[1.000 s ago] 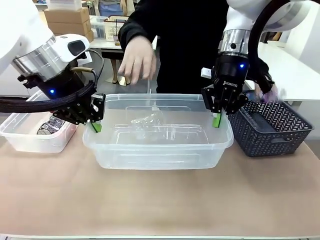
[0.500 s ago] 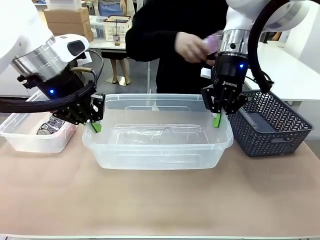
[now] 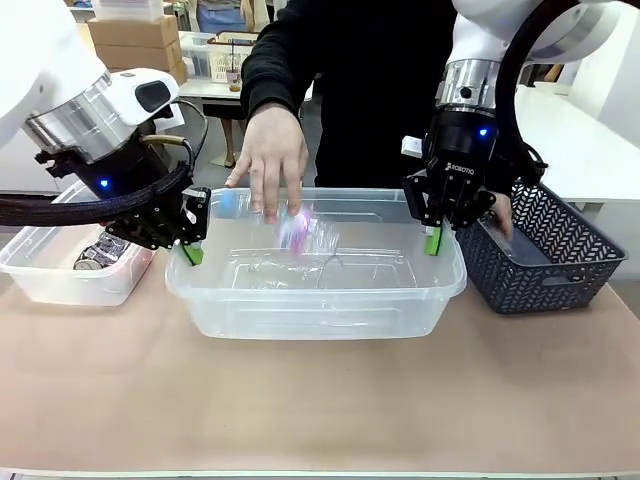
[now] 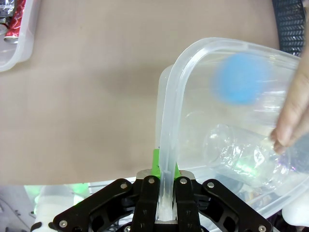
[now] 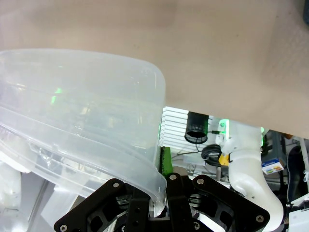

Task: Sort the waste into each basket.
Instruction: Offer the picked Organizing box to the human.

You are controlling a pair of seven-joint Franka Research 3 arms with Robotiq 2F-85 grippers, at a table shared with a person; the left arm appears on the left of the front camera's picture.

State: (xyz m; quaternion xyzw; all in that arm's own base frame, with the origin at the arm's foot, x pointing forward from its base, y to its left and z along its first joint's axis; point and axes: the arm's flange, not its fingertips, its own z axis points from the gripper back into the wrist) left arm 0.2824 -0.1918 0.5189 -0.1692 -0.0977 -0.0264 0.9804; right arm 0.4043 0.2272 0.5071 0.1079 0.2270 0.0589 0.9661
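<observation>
Tan tabletop runs across the foreground, with shelving and cardboard boxes behind a person in a black top at the far side. At centre sits a large clear tub. Left gripper is clamped shut on the tub's left rim, and the left wrist view shows the rolled rim pinched between the green pads. Right gripper is likewise closed on the right rim, the wall passing between its fingers in the right wrist view. One hand of the person reaches over the tub's far edge with fingers spread; below it is a motion-blurred clear bottle with a pinkish label, apparently just above the tub's inside, though the blur makes contact hard to judge. Another clear bottle lies on its side on the tub floor. A blurred blue disc, possibly a cap, shows through the tub wall. To the robot's left a smaller clear tub holds red and silver cans. To the right stands a dark grey lattice basket, the person's other hand reaching in at its left side beside the right gripper.
</observation>
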